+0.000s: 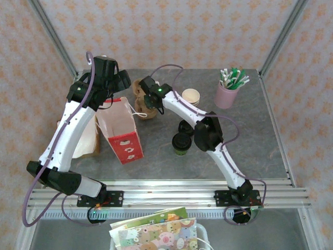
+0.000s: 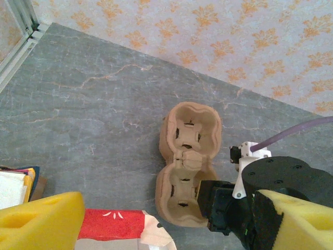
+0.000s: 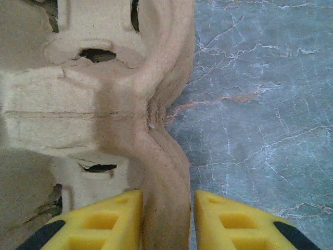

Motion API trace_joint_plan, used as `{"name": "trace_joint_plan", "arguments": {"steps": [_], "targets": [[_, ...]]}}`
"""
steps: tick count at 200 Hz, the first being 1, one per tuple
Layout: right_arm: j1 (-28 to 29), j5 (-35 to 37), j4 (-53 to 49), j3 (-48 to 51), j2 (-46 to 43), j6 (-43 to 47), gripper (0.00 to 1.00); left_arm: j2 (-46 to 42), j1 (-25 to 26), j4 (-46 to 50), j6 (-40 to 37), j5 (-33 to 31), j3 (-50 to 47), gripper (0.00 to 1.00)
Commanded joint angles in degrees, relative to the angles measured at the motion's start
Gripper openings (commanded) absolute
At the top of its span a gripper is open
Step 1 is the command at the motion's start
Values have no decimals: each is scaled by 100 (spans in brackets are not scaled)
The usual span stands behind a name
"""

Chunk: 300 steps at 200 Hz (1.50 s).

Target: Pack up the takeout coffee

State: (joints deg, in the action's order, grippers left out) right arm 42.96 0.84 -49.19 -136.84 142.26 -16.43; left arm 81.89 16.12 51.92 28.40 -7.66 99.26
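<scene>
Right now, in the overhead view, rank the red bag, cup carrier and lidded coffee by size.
1. red bag, largest
2. cup carrier, though partly covered by the right gripper
3. lidded coffee, smallest

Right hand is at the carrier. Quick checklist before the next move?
1. Right hand straddles the carrier wall, one finger on each side: ok.
2. Grip firm on that wall: cannot tell.
3. Both carrier wells empty: ok.
4. Coffee upright, lid on: ok.
5. Bag standing, mouth open: ok.
</scene>
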Motion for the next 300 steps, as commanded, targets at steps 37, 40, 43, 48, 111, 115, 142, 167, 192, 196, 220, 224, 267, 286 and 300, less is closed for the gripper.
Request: {"name": "trace_joint_plan", "arguments": {"steps": [37, 40, 43, 48, 111, 115, 142, 167, 192, 196, 220, 224, 267, 286, 300], "targets": [[37, 185, 19, -210, 65, 0, 30, 29, 14, -148, -81, 70, -52, 87], [33, 195, 15, -212, 58, 10, 30, 37, 14, -152, -83, 78, -55, 87], [35, 203, 10, -214, 57, 14, 30, 38, 14, -157, -81, 81, -56, 87], [37, 220, -1, -212, 48, 24, 30, 38, 14, -163, -81, 89, -53, 87], [85, 639, -83, -214, -161, 109, 40, 64, 7, -190, -54, 178, -65, 87], [81, 653, -82, -212, -171, 120, 40, 64, 9, -191, -50, 185, -65, 87], [107, 667, -81, -214, -181, 159, 39, 73, 14, -202, -37, 194, -61, 87], [147, 705, -130, -212, -189, 180, 36, 98, 12, -209, -37, 230, -45, 87], [174, 822, -160, -212, -216, 193, 34, 125, 14, -211, -28, 272, -14, 87], [173, 847, -164, -212, -224, 200, 34, 134, 14, -213, -28, 279, -10, 87], [195, 974, -202, -217, -294, 203, 38, 152, 14, -220, -32, 303, 23, 87], [195, 983, -204, -213, -307, 203, 39, 154, 14, -218, -28, 305, 24, 87], [204, 897, -207, -192, -435, 231, 40, 143, 14, -211, -37, 301, 35, 87], [213, 883, -225, -183, -436, 232, 39, 135, 14, -209, -32, 300, 55, 87], [213, 861, -215, -142, -429, 222, 37, 135, 11, -201, -28, 301, 73, 87]]}}
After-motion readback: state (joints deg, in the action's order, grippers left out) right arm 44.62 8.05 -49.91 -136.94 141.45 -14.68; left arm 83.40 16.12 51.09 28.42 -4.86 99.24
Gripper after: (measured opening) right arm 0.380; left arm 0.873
